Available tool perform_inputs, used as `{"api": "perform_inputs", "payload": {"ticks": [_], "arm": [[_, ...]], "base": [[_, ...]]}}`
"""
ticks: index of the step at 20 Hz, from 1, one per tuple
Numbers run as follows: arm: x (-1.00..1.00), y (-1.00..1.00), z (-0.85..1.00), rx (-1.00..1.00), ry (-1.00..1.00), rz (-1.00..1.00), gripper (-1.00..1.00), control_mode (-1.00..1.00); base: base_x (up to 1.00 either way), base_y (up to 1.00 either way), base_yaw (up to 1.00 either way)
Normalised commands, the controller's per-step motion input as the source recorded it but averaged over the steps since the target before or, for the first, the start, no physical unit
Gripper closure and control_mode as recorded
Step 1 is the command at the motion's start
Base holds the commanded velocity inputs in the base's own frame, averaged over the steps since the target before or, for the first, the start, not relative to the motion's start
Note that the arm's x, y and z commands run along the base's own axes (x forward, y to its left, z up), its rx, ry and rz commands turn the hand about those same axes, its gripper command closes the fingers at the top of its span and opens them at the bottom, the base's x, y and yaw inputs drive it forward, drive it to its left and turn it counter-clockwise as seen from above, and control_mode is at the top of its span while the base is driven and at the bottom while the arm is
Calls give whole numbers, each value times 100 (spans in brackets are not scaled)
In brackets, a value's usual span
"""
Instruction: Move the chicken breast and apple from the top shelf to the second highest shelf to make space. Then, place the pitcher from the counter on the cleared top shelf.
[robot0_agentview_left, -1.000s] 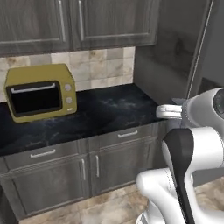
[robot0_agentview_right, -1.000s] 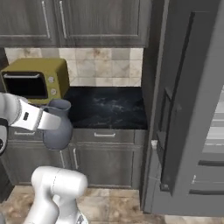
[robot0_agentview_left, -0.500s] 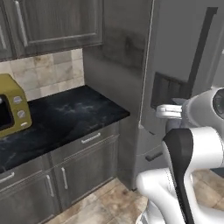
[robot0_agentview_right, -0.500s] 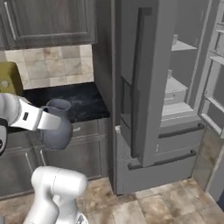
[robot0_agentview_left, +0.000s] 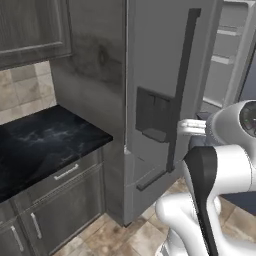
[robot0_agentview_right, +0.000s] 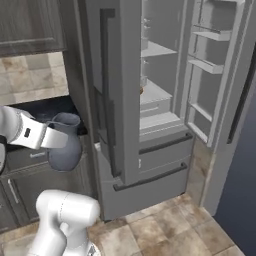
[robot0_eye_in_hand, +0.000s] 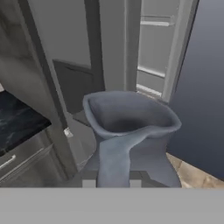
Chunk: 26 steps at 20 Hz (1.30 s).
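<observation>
The pitcher (robot0_agentview_right: 64, 146) (robot0_eye_in_hand: 131, 135), a grey-blue jug with a flared rim, hangs in the air in front of the counter (robot0_agentview_right: 47, 110) (robot0_agentview_left: 40, 145). My gripper (robot0_agentview_right: 54, 137) (robot0_eye_in_hand: 112, 183) is shut on its handle side. The fridge's right door stands open and pale shelf slabs show inside: an upper slab (robot0_agentview_right: 157, 49) and a lower one (robot0_agentview_right: 156, 92). A small orange-brown lump, the chicken breast (robot0_agentview_right: 141, 91), peeks past the open left door's edge on the lower slab. Which slab is the top shelf I cannot tell. The apple is hidden.
The open left fridge door (robot0_agentview_right: 117, 90) (robot0_agentview_left: 160, 85) with its long dark handle stands between the pitcher and the shelves. The open right door (robot0_agentview_right: 220, 75) carries door bins. Dark cabinets (robot0_agentview_left: 55, 200) run under the counter. Tiled floor (robot0_agentview_right: 165, 225) lies in front of the fridge.
Both base views have swung from the counter and yellow oven to the fridge, so the base has turned. The pitcher stays in the gripper's hold throughout.
</observation>
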Motion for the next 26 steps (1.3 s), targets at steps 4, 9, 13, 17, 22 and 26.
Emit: {"api": "perform_inputs", "payload": {"ticks": [4, 9, 13, 17, 22, 26], "arm": [[0, 0, 0, 0, 0, 0, 100, 100], [0, 0, 0, 0, 0, 0, 100, 100], [0, 0, 0, 0, 0, 0, 100, 100], [0, 0, 0, 0, 0, 0, 100, 100], [0, 0, 0, 0, 0, 0, 100, 100], [0, 0, 0, 0, 0, 0, 100, 100]], "base": [[17, -86, -10], [22, -92, -3], [16, -83, 4], [9, -54, 28], [7, -38, 49], [12, -41, 57]]}}
